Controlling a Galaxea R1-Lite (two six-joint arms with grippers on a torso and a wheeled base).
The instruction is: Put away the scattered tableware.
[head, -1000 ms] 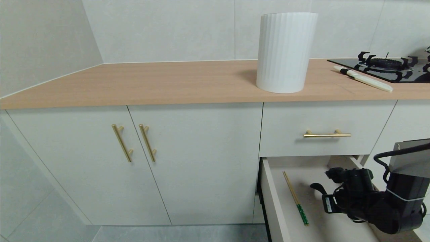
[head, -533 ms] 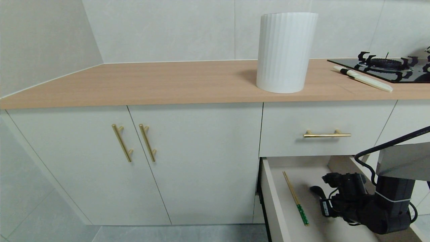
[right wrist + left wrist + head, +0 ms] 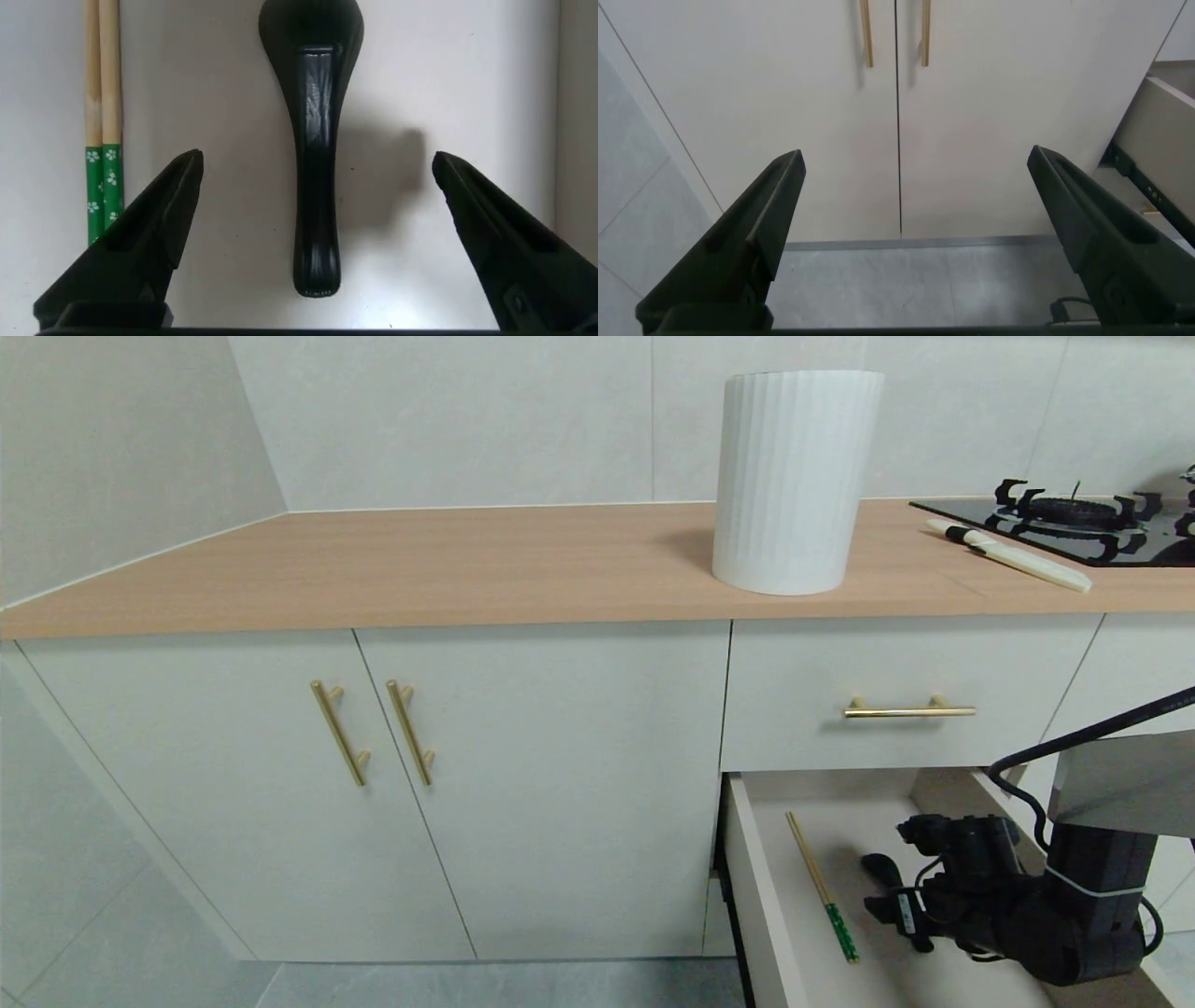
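Right gripper [image 3: 316,163], jaws wide and empty, hangs above the glossy black soup spoon [image 3: 313,233] lying flat in the open white drawer [image 3: 747,859] beside green-tipped bamboo chopsticks [image 3: 822,887]; recommend lifting straight up, disturbing neither.

the head camera looks forward and down from farther back over the light wooden worktop [image 3: 467,569] and white cabinet doors [image 3: 523,784] with gold bar handles [image 3: 338,733]. the left wrist camera faces those doors [image 3: 990,131] from nearer and lower. the right wrist camera looks straight down, close, into the open white drawer [image 3: 467,75], sharing its green-tipped wooden chopsticks [image 3: 103,112] and glossy black spoon [image 3: 313,140] with the head view.
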